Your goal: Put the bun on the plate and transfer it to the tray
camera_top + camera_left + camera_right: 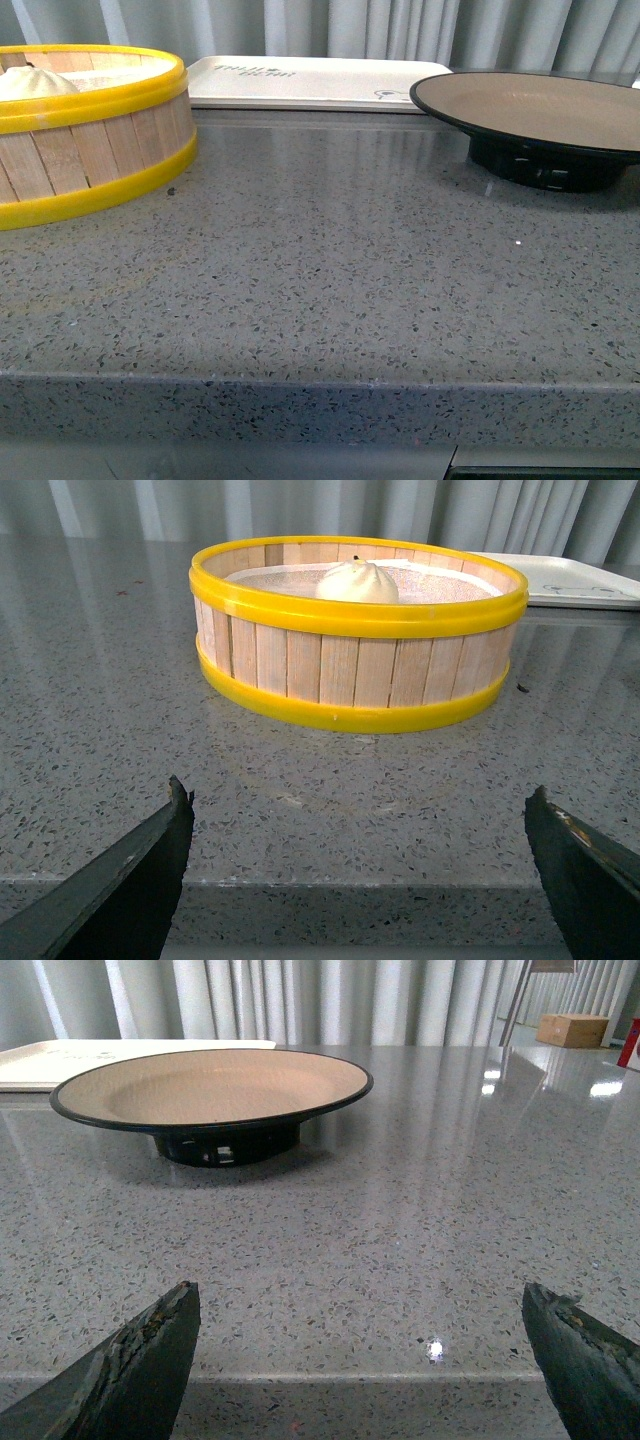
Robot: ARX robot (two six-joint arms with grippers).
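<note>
The white pleated bun point(357, 582) lies inside a yellow-rimmed wooden steamer point(350, 665); in the front view the bun point(35, 82) shows at the far left. The black-rimmed, tan plate point(530, 105) stands empty at the right on its black foot, also in the right wrist view point(210, 1085). The cream tray point(300, 82) lies at the back between them. My left gripper point(360, 805) is open and empty at the counter's front edge, facing the steamer. My right gripper point(360, 1295) is open and empty at the front edge, facing the plate. Neither arm shows in the front view.
The grey speckled counter point(320, 290) runs from the front edge to grey curtains at the back. The steamer point(90, 140) stands at the left. A cardboard box point(572, 1028) and a red object point(632, 1040) sit far behind on the right.
</note>
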